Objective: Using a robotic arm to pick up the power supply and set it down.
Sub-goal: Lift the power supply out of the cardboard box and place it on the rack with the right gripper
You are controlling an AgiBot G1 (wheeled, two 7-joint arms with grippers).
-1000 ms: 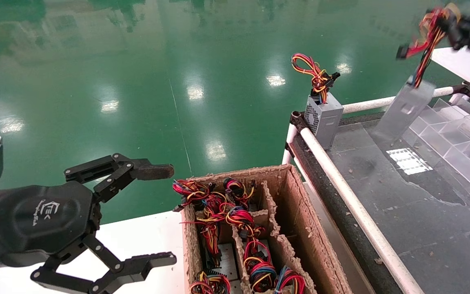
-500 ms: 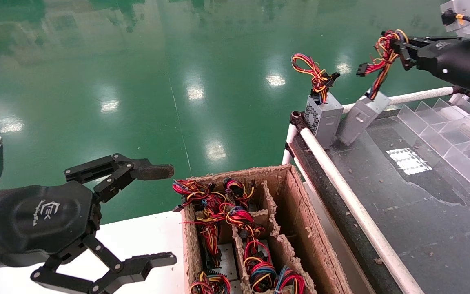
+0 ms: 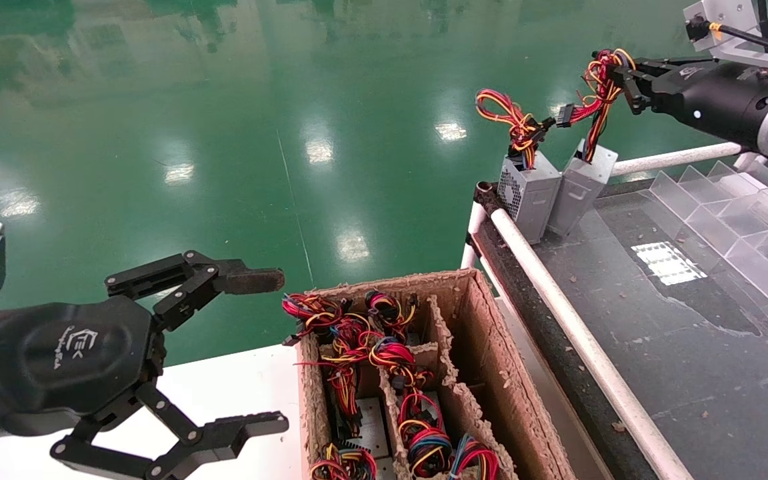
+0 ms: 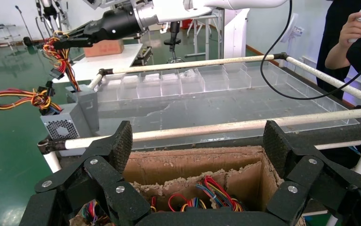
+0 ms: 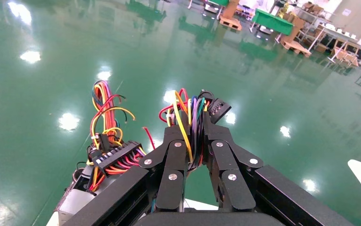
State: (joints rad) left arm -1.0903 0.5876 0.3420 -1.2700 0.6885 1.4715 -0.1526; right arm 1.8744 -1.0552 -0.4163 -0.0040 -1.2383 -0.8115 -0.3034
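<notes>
I see a grille-faced grey box [image 3: 525, 192] touching the power supply [image 3: 579, 188] on the worktop [image 3: 677, 347] corner. The supply stands nearly upright, wires topmost. My right end effector [image 3: 614, 73] is clamped on its wires [image 3: 596, 87]; the left end effector [image 3: 251, 350] hangs apart.

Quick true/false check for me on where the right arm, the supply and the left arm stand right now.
1. The right gripper is clamped on the supply's wires. True.
2. The supply lies in the cardboard box. False: it stands at the worktop's far corner.
3. It stands beside a grille-faced unit. True.
4. The left gripper holds wires. False: open and empty, near the box.
</notes>
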